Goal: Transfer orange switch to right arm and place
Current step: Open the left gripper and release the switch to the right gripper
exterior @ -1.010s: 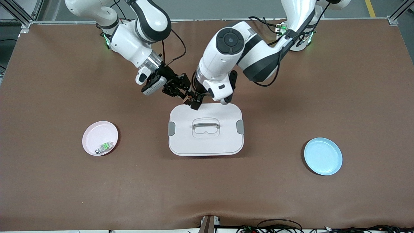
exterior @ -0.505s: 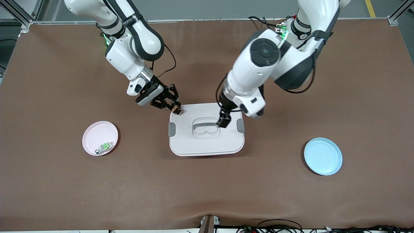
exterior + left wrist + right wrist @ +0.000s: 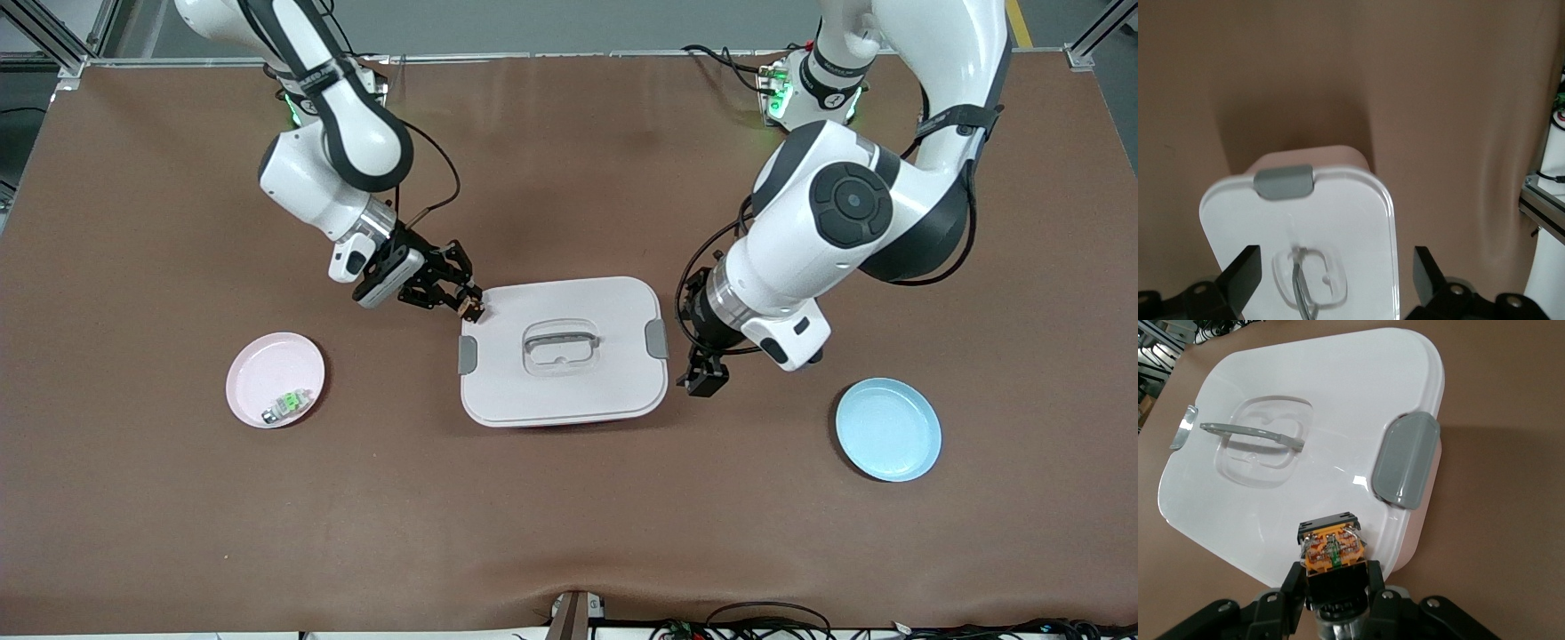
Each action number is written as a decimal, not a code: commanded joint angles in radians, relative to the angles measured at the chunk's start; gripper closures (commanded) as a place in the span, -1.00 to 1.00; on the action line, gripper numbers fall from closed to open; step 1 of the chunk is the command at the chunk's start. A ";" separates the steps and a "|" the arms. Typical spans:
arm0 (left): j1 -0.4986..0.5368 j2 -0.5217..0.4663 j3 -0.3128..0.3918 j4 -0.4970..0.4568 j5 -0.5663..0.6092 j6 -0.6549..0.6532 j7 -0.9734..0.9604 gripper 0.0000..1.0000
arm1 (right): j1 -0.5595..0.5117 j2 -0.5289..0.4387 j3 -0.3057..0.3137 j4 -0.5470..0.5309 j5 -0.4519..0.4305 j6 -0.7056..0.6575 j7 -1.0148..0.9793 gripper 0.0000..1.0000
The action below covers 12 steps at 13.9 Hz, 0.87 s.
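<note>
The orange switch [image 3: 472, 311] is a tiny black block with an orange face. My right gripper [image 3: 464, 304] is shut on it, over the corner of the white lidded box [image 3: 569, 391] toward the right arm's end of the table. In the right wrist view the orange switch [image 3: 1333, 549] sits between the black fingers [image 3: 1293, 585] of the right gripper [image 3: 1335, 572], just above the box lid [image 3: 1325, 400]. My left gripper [image 3: 705, 380] hangs open and empty over the table beside the box, toward the left arm's end. In the left wrist view the left gripper [image 3: 1336, 277] looks along the lid [image 3: 1338, 200].
A pink plate [image 3: 262, 364] with a green-faced switch [image 3: 286, 404] on it lies toward the right arm's end of the table. A blue plate [image 3: 887, 429] lies toward the left arm's end. The box has a grey clip [image 3: 657, 339] at each end and a recessed handle [image 3: 560, 340].
The two grippers have parted. My left arm swung away over the box to its own end. My right gripper carried the orange switch toward the box's corner.
</note>
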<state>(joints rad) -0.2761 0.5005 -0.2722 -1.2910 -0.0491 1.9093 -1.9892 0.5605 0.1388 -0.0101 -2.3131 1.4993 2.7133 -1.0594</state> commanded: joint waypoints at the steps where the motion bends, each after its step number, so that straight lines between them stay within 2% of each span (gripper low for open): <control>1: 0.021 -0.016 0.002 -0.005 0.018 -0.048 0.038 -1.00 | -0.019 -0.024 0.006 -0.023 -0.039 -0.113 0.211 1.00; 4: 0.037 -0.025 0.002 -0.005 0.018 -0.072 0.075 -1.00 | -0.073 -0.076 -0.013 0.059 -0.424 -0.298 0.650 1.00; 6: 0.046 -0.033 -0.001 -0.005 0.018 -0.075 0.092 -1.00 | -0.122 -0.068 -0.011 0.173 -0.636 -0.430 0.804 1.00; 8: 0.052 -0.034 -0.002 -0.005 0.018 -0.075 0.098 -1.00 | -0.192 -0.058 -0.011 0.295 -0.845 -0.594 0.811 1.00; 10: 0.061 -0.049 0.001 -0.005 0.018 -0.075 0.165 -1.00 | -0.232 -0.042 -0.010 0.372 -1.055 -0.682 0.783 1.00; 12: 0.072 -0.060 0.008 -0.007 0.020 -0.075 0.246 -1.00 | -0.257 -0.039 -0.011 0.382 -1.172 -0.702 0.664 1.00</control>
<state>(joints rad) -0.2170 0.4694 -0.2700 -1.2891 -0.0478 1.8553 -1.8096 0.3294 0.0712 -0.0334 -1.9660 0.4225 2.0337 -0.3087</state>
